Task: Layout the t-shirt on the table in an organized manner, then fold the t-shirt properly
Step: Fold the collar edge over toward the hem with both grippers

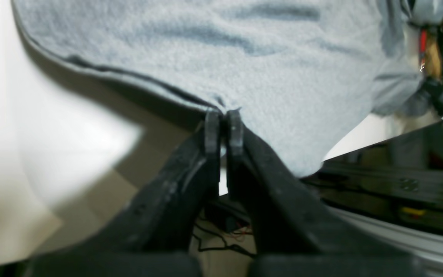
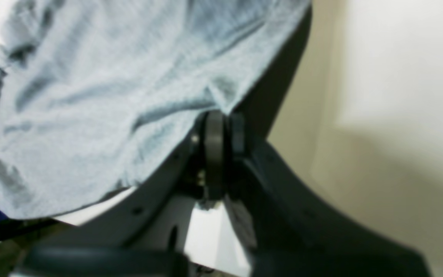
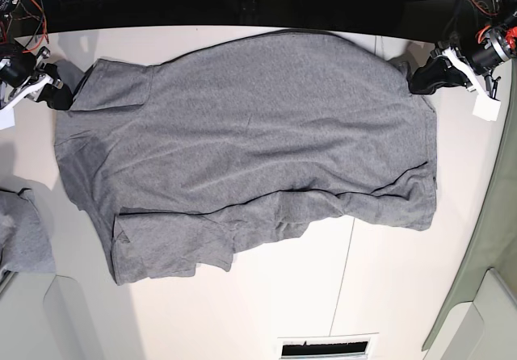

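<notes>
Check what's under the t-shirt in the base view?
The t-shirt lies spread on the white table, which shows bare around it. The dark seam line runs under the hem and is hidden beyond; anything else beneath the cloth is covered.

Quick tally of what can be counted here. One t-shirt (image 3: pixel 250 134) is seen spread over one table (image 3: pixel 404 287), so that's one of each. A single thin dark seam line (image 3: pixel 343 283) is seen on the tabletop, near side. A second, smaller bunch of grey cloth (image 3: pixel 23 235) is spotted at the left edge, partly cut off, so two pieces of grey fabric in total. Two grippers are counted: the left gripper (image 3: pixel 422 77) at the far right and the right gripper (image 3: pixel 58 94) at the far left. One white tag (image 3: pixel 487 110) is seen hanging by the far right arm.
</notes>
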`<state>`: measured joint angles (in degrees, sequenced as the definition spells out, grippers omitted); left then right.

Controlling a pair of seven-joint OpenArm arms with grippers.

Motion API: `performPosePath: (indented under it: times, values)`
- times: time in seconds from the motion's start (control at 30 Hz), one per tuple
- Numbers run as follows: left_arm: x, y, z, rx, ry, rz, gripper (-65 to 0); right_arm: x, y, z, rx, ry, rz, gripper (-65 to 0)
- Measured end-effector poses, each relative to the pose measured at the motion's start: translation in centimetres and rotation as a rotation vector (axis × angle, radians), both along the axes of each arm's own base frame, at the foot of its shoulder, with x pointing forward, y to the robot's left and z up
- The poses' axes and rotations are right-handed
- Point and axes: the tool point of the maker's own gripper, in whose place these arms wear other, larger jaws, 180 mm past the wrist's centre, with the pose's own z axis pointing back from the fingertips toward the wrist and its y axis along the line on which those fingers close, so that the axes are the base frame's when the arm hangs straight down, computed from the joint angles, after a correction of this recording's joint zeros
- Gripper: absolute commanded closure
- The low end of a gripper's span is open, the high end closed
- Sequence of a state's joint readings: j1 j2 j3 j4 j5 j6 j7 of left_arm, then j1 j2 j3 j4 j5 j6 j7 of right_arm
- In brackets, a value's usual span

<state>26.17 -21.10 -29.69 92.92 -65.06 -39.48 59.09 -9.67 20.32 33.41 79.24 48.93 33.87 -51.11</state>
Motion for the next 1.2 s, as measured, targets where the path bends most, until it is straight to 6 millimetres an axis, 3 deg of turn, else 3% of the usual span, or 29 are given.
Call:
performPosePath:
  times: [0.13, 0.33, 0.57, 0.67, 0.9, 1.1, 1.13, 1.2]
  values:
    - [-0.1, -0.3, 0.5, 0.021, -0.009, -0.025, 0.0, 0.8, 0.3, 1.3, -0.024, -0.041, 0.022, 0.0]
    - [2.0, 0.7, 1.3, 0.087, -0.092, 0.006, 0.0, 2.6, -0.3, 2.9, -0.059, -0.13, -0.003, 0.0]
    - [6.4, 1.1, 3.6, 0.127, -0.226, 0.024, 0.0, 7.4, -1.1, 5.9, -0.128, -0.248, -0.008, 0.0]
    - [7.7, 1.0, 3.1, 0.162, -0.234, 0.01, 0.0, 9.1, -0.9, 6.7, -0.145, -0.276, 0.005, 0.0]
    - [10.7, 1.3, -1.0, 0.165, -0.151, 0.02, 0.0, 13.9, 1.3, 5.3, -0.138, -0.271, 0.047, 0.0]
    - [12.1, 2.5, -2.9, 0.128, -0.099, 0.076, 0.0, 15.7, 2.0, 2.9, -0.112, -0.231, 0.032, 0.0]
    - [12.3, 2.7, -3.2, 0.124, -0.092, 0.084, 0.0, 15.8, 2.2, 2.6, -0.112, -0.223, 0.032, -4.1]
    - [12.7, 3.0, -3.6, 0.109, -0.086, 0.106, 0.0, 16.1, 2.7, 2.1, -0.101, -0.219, 0.023, -18.4]
